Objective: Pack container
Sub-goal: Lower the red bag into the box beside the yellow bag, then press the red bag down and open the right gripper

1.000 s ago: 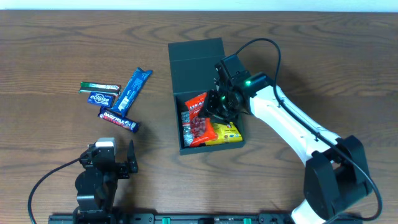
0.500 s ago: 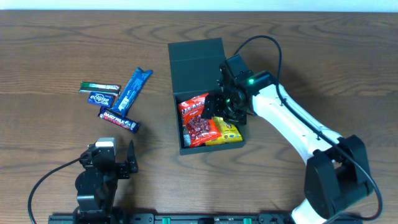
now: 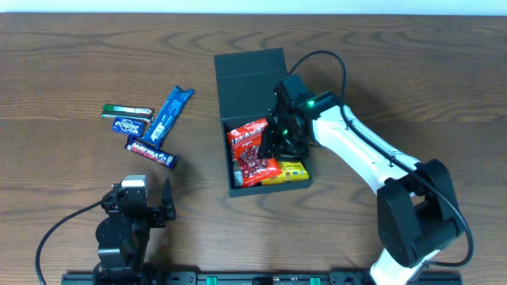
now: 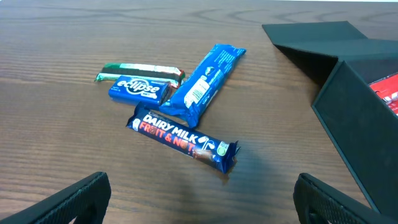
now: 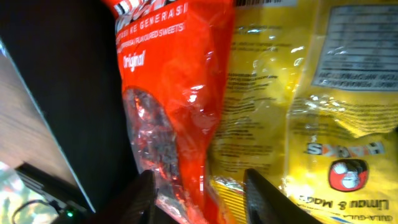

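container [image 3: 249,77] long axis running near-to-far, lid laid open toward far edge, right gripper [image 5: 200,186] jaws parted over red packet [image 5: 168,93] and yellow packet [image 5: 292,93], print legible only from wrist, left gripper [image 4: 202,193] jaws spread wide

I count one container [image 3: 249,75]. Inside it I see two packets, a red packet [image 3: 252,150] and a yellow packet [image 3: 290,169]. There may be a third thing by its left wall, but I can't tell. Left of the container lie four bars: a green bar [image 3: 127,110], a small blue bar [image 3: 127,125], a long blue bar [image 3: 170,115] and a Dairy Milk bar [image 3: 152,153].
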